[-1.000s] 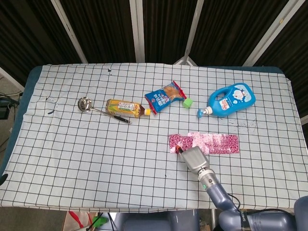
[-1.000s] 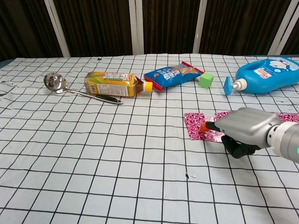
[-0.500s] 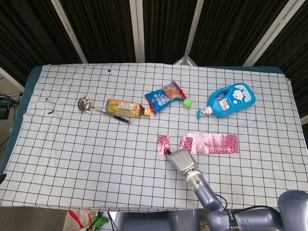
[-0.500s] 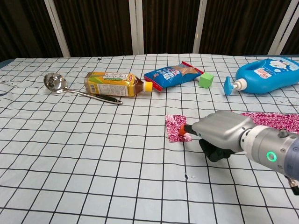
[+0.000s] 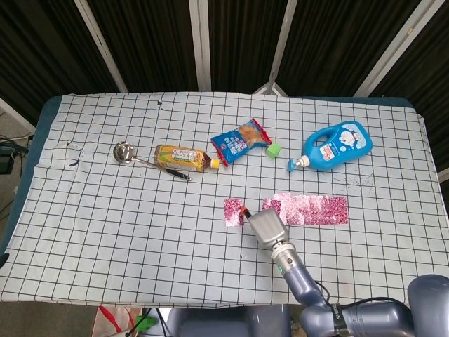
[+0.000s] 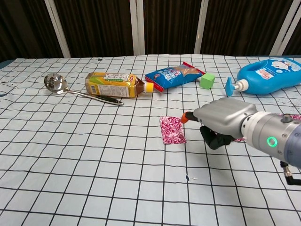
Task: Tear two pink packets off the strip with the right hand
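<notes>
While the right hand (image 6: 221, 123) hovers low over the checked tablecloth (image 5: 126, 232) near the table's front, its dark fingers (image 6: 217, 140) are curled under the grey palm and an orange-tipped digit points toward nine o'clock; whether that tip touches anything cannot be told, and nothing is visibly gripped. Just beside that tip, at nine o'clock from the hand, a single pink packet (image 5: 233, 212) lies flat on the cloth, apart from the rest. At three o'clock from the hand, the remaining pink strip (image 5: 316, 209) stretches toward the right edge, its near end partly hidden behind the hand in the chest view. Farther back, at twelve o'clock from the loose packet, a blue snack bag (image 5: 240, 141) lies tilted, with a small green cube (image 5: 274, 149) just to its right. A blue detergent bottle (image 5: 338, 145) lies on its side at two o'clock. Toward ten o'clock, a yellow drink bottle (image 5: 182, 157) lies beside a metal ladle (image 5: 126, 152). Neither view shows the left hand.
</notes>
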You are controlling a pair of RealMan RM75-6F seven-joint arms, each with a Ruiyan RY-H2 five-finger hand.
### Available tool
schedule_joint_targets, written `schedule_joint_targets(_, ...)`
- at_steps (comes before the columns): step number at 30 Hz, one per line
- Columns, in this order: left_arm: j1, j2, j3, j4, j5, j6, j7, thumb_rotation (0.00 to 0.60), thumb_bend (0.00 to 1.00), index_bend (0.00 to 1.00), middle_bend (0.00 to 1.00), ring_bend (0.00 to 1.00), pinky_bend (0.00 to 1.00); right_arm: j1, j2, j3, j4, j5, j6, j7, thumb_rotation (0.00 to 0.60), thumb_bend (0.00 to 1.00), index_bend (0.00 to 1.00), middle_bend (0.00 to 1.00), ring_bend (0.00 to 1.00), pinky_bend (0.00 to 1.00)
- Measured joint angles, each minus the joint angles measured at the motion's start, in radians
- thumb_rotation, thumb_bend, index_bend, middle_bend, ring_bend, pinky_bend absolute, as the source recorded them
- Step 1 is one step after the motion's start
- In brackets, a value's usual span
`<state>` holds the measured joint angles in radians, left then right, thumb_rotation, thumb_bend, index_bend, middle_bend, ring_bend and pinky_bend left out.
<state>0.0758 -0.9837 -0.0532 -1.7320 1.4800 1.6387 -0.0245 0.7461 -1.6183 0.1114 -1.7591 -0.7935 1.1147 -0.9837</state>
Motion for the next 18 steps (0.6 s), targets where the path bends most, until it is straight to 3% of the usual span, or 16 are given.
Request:
schedule_joint_targets(9, 0.003, -0.007, -0.002, -0.007, -0.003, 0.009, 0.023, 0.6, 0.28, 0.16, 0.03, 0.0, 0.08, -0.02, 0.096, -0.033, -0.031, 0.006, -0.003, 0.044, 0.6, 0.89, 0.17, 0.85, 0.85, 0.64)
schedule_joint_targets(18, 0.0, -0.014, -0.001, -0.013, -0.001, 0.008, 0.047, 0.6, 0.28, 0.16, 0.03, 0.0, 0.08, -0.027, 0.117, -0.059, -0.016, 0.003, -0.023, 0.084, 0.6, 0.89, 0.17, 0.85, 0.85, 0.64)
